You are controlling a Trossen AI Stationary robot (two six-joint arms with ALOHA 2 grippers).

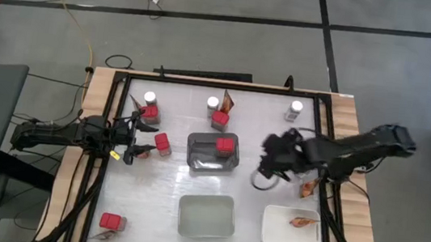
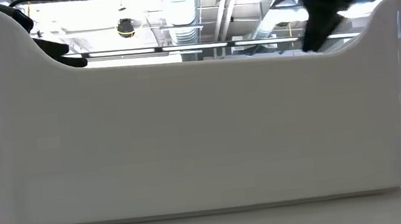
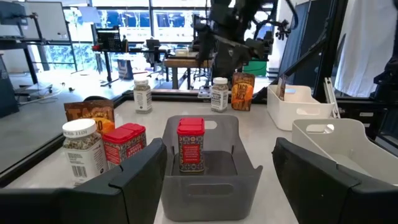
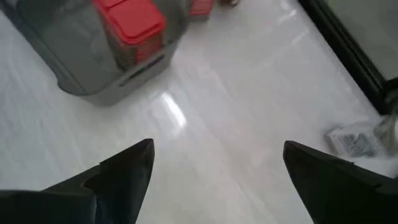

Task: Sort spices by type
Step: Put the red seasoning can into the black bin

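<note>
With both grippers' fingers apart and empty, you take the stiff, light red box [image 1: 163, 144] just beside the left gripper [image 1: 142, 139], near the counter's left edge, across its flat sides.

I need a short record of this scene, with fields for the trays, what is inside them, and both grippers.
grey tray: one red container inside
front middle white tray: nothing visible inside
front right white tray: one orange-brown packet
left gripper: open, empty, at the table's left side
right gripper: open, empty, above the table right of the grey tray
</note>
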